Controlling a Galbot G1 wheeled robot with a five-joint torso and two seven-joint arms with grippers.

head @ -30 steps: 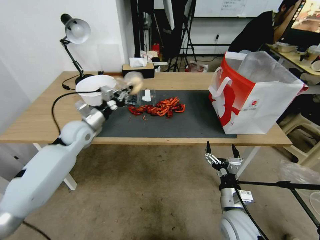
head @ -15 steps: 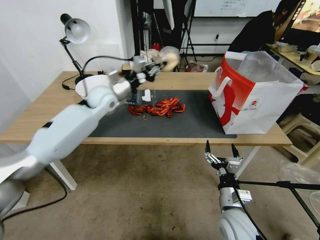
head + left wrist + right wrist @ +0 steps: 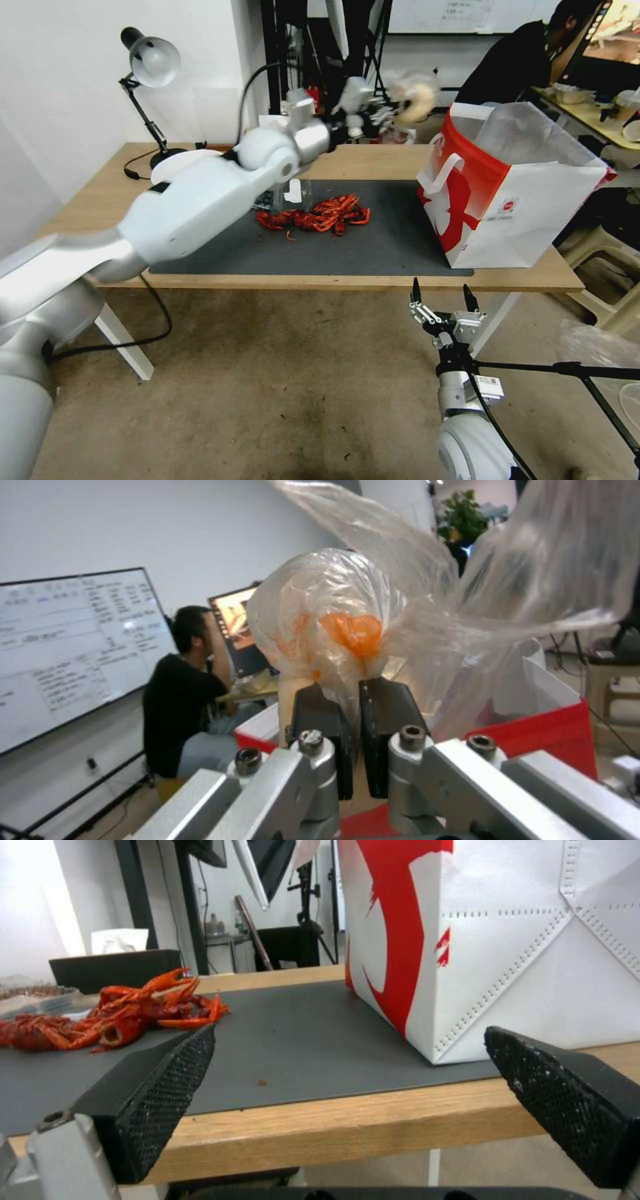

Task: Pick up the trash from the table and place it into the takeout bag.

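The robot's left hand (image 3: 385,115) hangs in the air just short of the takeout bag (image 3: 513,193), on the side of the bag's white handles, its two dark fingers (image 3: 320,720) pressed together on the twisted neck of a clear plastic bag with a pale orange lump (image 3: 333,625). The lump sits beyond the fingertips, so the bundle's long axis runs outward from the hand toward the takeout bag's open mouth, with loose film flaring past it. The pinch is only on thin film; should it slip, or the film snag the bag's near rim, the bundle would likely fall onto the tabletop (image 3: 373,163) short of the opening. A release too early would risk the same. The right hand (image 3: 440,300) waits just in front of the tabletop's front edge, near the takeout bag's front corner, fingers spread wide and empty. A heap of red crayfish shells (image 3: 317,217) lies on the dark mat (image 3: 373,247), well apart from the takeout bag.
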